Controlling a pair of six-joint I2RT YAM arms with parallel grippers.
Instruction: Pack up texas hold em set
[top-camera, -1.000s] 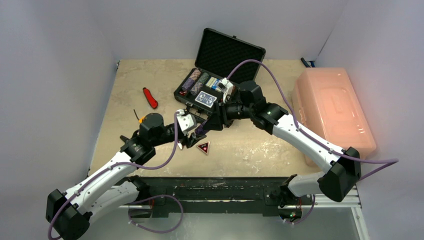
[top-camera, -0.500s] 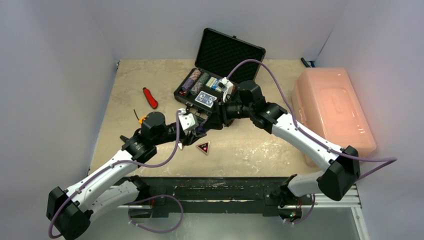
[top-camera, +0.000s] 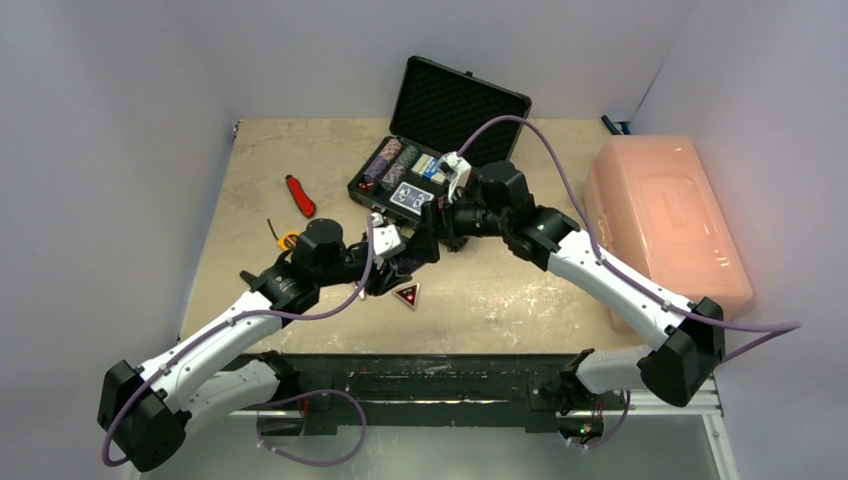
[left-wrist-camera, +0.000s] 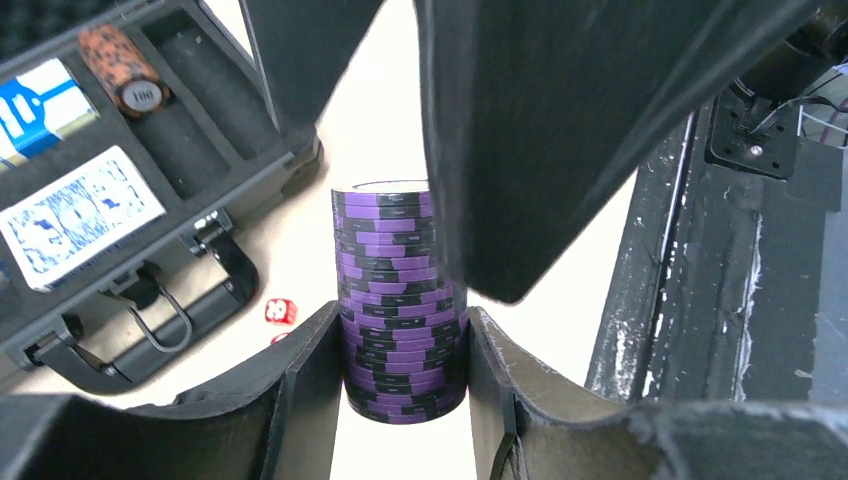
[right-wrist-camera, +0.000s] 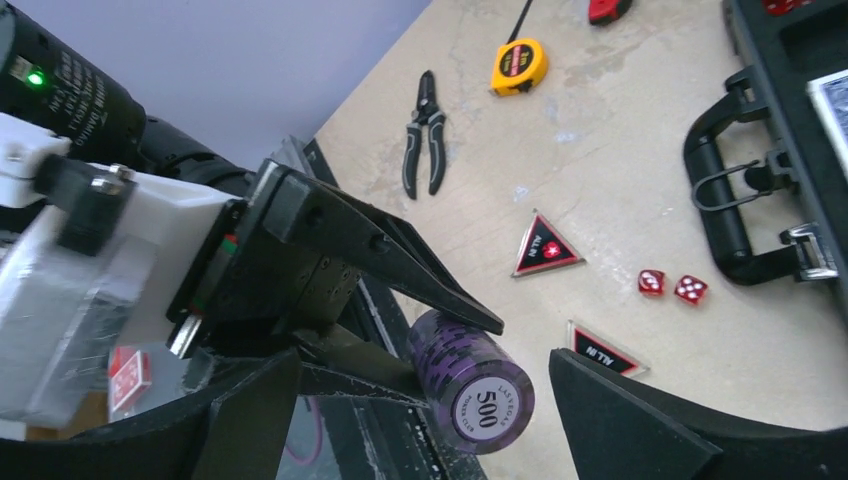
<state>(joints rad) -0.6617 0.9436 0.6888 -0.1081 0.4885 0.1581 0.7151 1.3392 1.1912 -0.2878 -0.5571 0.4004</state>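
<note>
A purple poker chip stack (left-wrist-camera: 400, 300) marked 500 (right-wrist-camera: 475, 385) lies sideways in the air, and my left gripper (left-wrist-camera: 400, 372) is shut on its sides. My right gripper (right-wrist-camera: 428, 400) stands open, its jaws wide apart on either side of the stack's end and not touching it. Both grippers meet just in front of the open black briefcase (top-camera: 372, 203), whose lid (top-camera: 455, 105) stands up. Card decks (left-wrist-camera: 80, 215) and an orange chip stack (left-wrist-camera: 120, 70) sit in its foam. On the table lie two red dice (right-wrist-camera: 651, 282) and two triangular buttons (right-wrist-camera: 545, 247).
A red-handled tool (top-camera: 300, 195) lies left of the case. Black pliers (right-wrist-camera: 422, 145) and a yellow tape measure (right-wrist-camera: 518, 66) lie near the left arm. A large pink bin (top-camera: 665, 220) fills the right side. The table's near edge (left-wrist-camera: 690, 300) runs beneath the grippers.
My right gripper has opened off the purple chip stack, which now stays in my left gripper alone. The left gripper closed on it and sank slightly.
</note>
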